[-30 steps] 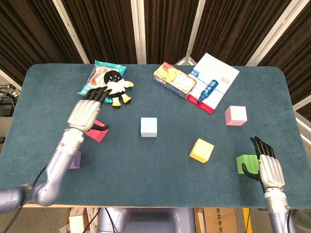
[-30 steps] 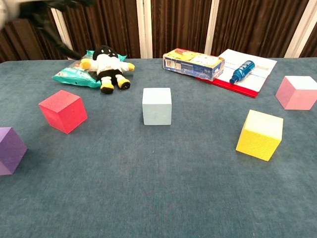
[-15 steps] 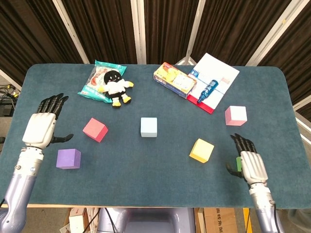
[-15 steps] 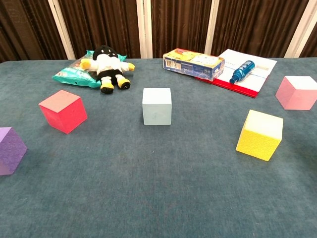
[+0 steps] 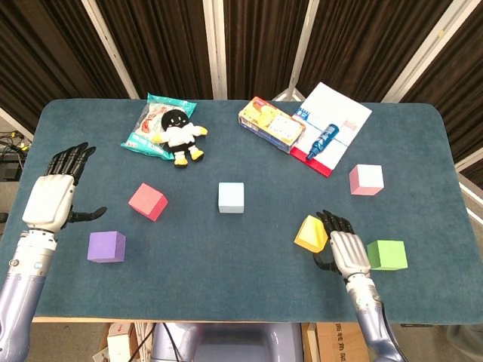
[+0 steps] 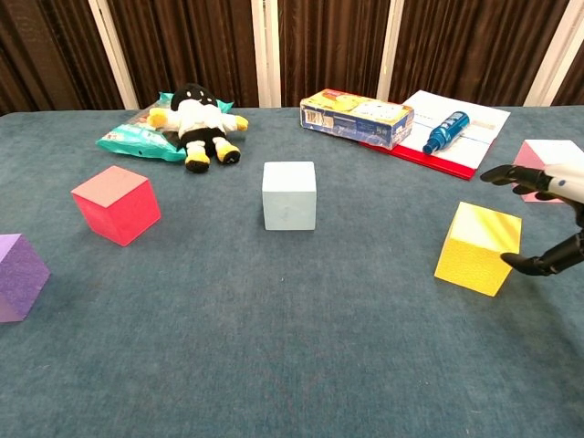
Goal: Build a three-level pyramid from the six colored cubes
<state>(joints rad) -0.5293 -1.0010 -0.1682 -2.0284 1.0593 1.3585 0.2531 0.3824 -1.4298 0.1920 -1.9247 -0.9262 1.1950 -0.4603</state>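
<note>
Six cubes lie apart on the blue table: red (image 5: 147, 201) (image 6: 116, 203), purple (image 5: 106, 246) (image 6: 16, 276), light blue (image 5: 231, 197) (image 6: 288, 194), yellow (image 5: 310, 233) (image 6: 478, 247), pink (image 5: 366, 179) (image 6: 546, 170) and green (image 5: 387, 255). My right hand (image 5: 343, 247) (image 6: 547, 219) hovers open just right of the yellow cube, fingers spread toward it, with the green cube on its other side. My left hand (image 5: 54, 195) is open at the table's left edge, left of the red cube and above the purple one; the chest view does not show it.
At the back lie a plush penguin (image 5: 179, 135) on a snack bag (image 5: 151, 125), a yellow box (image 5: 271, 124), and a blue bottle (image 5: 322, 140) on a white-and-red booklet (image 5: 336, 117). The table's front edge (image 5: 226, 315) runs close below the hands.
My right hand has moved left from over the green cube to the yellow cube's right side. My left hand has drawn back from the red cube to the left edge.
</note>
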